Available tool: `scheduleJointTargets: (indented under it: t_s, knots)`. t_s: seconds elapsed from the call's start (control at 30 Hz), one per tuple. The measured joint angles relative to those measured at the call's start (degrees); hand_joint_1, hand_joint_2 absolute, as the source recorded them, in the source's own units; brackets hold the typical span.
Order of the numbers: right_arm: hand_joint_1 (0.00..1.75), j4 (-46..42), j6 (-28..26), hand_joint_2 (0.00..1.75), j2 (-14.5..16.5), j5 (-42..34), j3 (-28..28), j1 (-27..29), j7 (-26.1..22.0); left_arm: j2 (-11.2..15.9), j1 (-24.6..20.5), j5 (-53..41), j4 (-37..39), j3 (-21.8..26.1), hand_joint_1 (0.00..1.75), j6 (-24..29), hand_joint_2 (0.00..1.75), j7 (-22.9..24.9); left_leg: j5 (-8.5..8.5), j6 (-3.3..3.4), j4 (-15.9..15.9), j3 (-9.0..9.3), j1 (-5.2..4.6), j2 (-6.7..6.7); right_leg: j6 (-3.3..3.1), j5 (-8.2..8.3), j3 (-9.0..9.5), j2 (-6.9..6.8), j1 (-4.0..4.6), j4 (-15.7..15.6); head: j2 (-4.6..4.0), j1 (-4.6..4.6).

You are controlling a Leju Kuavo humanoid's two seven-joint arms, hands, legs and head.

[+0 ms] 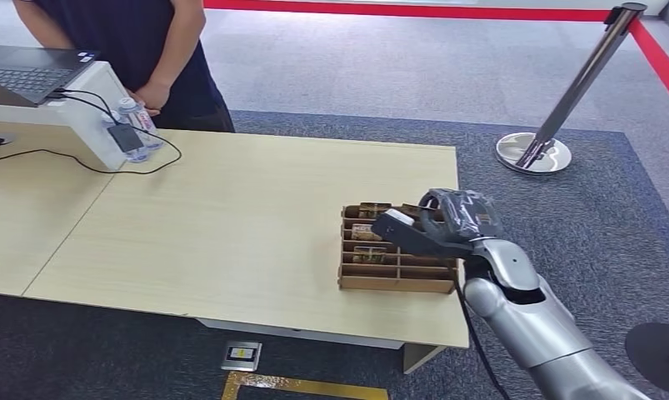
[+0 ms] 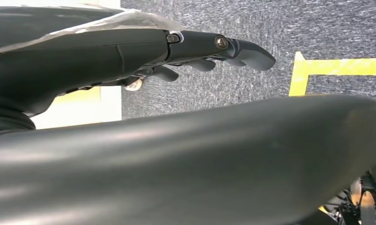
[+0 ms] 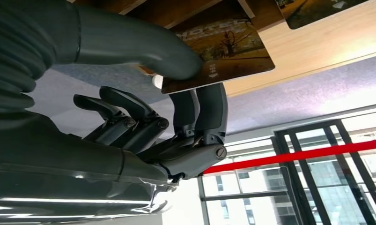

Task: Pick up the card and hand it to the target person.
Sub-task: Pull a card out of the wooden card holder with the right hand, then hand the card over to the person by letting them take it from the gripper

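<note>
Robot's right hand point(image 1: 435, 225) pinches a card point(image 3: 221, 47) above a cardboard organizer on a desk.

The right hand reaches over the far right corner of the divided cardboard box point(image 1: 395, 279), which sits near the right end of the pale wooden desk point(image 1: 231, 225). In the right wrist view, the thick thumb presses the brown picture card against two darker fingers point(image 3: 202, 110), while the other fingers curl inward. More cards point(image 1: 368, 232) stand in the box's slots. The left hand point(image 2: 214, 51) hangs over grey carpet, fingers loosely extended and holding nothing. A person in dark clothing point(image 1: 139, 50) stands at the desk's far left side, beside a laptop point(image 1: 27, 71) and a water bottle point(image 1: 139, 121).
</note>
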Motion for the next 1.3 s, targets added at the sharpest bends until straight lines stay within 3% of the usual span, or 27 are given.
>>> scheduleJointTargets:
  t_s: [0.37,0.57,0.77,1.3]
  knots:
    - [1.75,-10.16,1.2,1.75,-4.24,-5.1,-1.23,2.36,-3.06,-0.01,0.0,-0.02,0.0,0.05,0.0,-0.12,0.0,-0.43,0.0,0.0,0.01,-0.02,0.0,0.0,0.0,0.0,-0.01,0.0,-0.01,-0.01,0.0,0.0]
    - [1.75,-12.97,1.21,1.75,-4.14,-4.3,-1.21,2.53,-3.56,-0.01,-0.12,-0.8,0.0,0.05,0.0,-0.56,0.0,-0.46,0.0,0.0,0.01,-0.06,0.0,0.0,0.0,0.01,-0.01,0.0,-0.01,0.01,0.0,0.0]
    - [1.75,-9.66,-1.51,1.75,0.58,-3.29,0.55,-1.69,-6.15,-0.02,-0.32,-1.08,0.0,0.05,0.0,-0.66,0.0,-0.67,0.06,-0.05,0.01,-0.07,0.02,0.03,-0.04,0.03,-0.04,0.0,0.0,0.04,0.0,-0.01]
    - [1.75,3.1,-4.84,1.75,14.2,-3.34,5.35,-13.05,-7.31,-0.01,-0.62,-1.98,0.02,-0.04,0.0,-0.91,0.0,0.07,0.09,-0.04,0.01,-0.14,0.02,0.01,-0.05,0.03,-0.13,0.0,0.01,0.07,0.0,-0.01]
